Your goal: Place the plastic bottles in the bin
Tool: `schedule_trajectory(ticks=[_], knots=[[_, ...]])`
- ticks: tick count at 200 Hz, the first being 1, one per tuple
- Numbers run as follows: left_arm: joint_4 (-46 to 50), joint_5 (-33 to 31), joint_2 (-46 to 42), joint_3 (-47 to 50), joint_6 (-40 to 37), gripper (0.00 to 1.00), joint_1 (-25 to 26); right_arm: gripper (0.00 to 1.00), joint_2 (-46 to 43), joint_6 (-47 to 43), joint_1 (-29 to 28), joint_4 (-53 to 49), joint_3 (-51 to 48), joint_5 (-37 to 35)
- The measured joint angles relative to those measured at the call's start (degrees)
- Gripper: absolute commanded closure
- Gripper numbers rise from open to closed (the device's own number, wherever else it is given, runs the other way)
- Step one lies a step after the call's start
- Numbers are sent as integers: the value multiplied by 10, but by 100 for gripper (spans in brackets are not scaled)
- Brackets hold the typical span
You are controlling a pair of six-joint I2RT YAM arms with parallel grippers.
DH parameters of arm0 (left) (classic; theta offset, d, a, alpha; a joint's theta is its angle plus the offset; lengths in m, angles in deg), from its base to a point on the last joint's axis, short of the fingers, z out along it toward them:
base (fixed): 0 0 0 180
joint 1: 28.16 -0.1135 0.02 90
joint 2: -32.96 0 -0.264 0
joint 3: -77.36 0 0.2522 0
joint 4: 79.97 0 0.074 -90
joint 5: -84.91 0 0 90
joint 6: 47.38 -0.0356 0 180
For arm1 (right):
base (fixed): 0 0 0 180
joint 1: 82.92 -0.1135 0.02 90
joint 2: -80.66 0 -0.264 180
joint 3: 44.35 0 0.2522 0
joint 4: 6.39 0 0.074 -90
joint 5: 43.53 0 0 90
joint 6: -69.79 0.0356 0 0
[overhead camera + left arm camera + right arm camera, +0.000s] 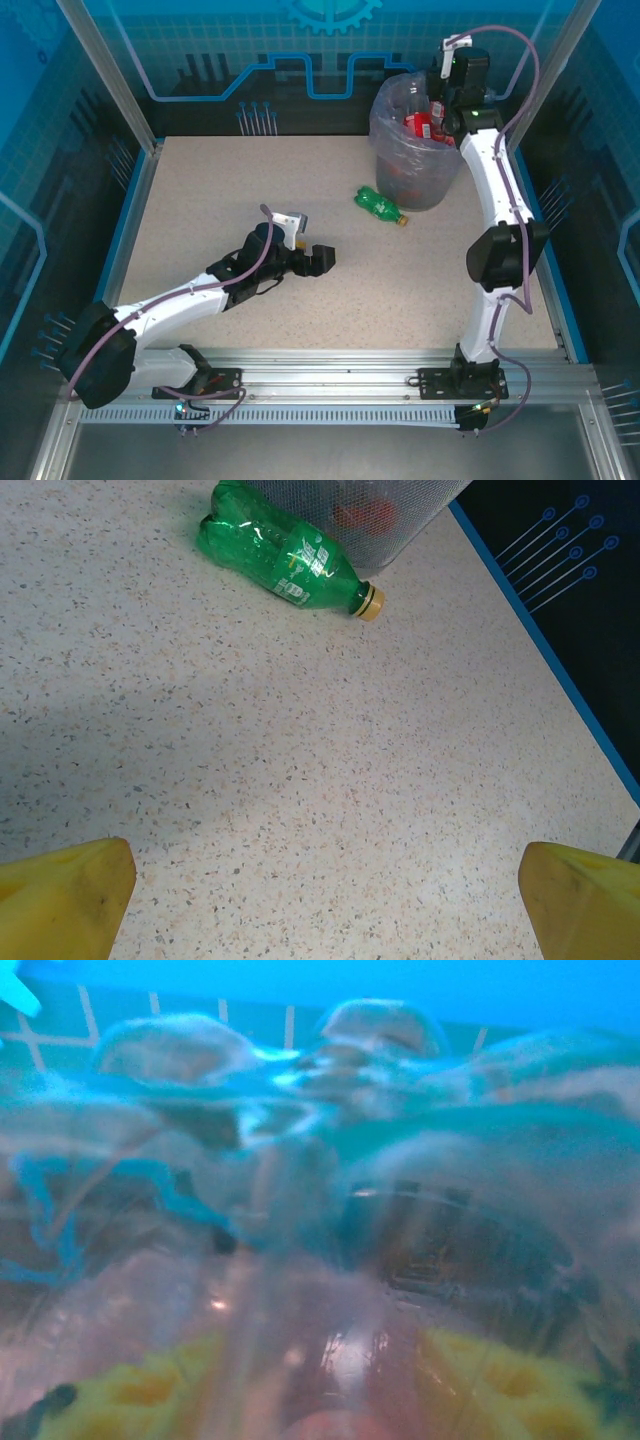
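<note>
— Left gripper (320, 258)?
— Spread wide, empty, low over table (200, 200). Green bottle (285, 552) lying ahead, just beside bin (420, 175).
— Right gripper (440, 100)?
— Over bin, closed on clear bottle (320, 1290). Heavily blurred; pads (140, 1395) barely made out through plastic.

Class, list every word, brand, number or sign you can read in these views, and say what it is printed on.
Green bottle label: white print, too blurred to read.
Red-labelled bottles in the bin: labels too small to read.
Back wall: gear symbol and circuit lines, no words.
So no text here can be quoted.
</note>
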Motion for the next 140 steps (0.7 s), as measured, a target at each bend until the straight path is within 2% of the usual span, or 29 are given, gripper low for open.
schedule_trajectory(ticks=[67, 98, 140], knots=[[11, 0, 0, 0, 0, 1, 0, 38, 72, 26, 19, -56, 98, 28], [11, 0, 10, 0, 0, 1, 0, 20, 105, 38, 21, -85, 144, 44], [13, 0, 20, 0, 0, 1, 0, 15, 106, 36, 21, -108, 158, 63]])
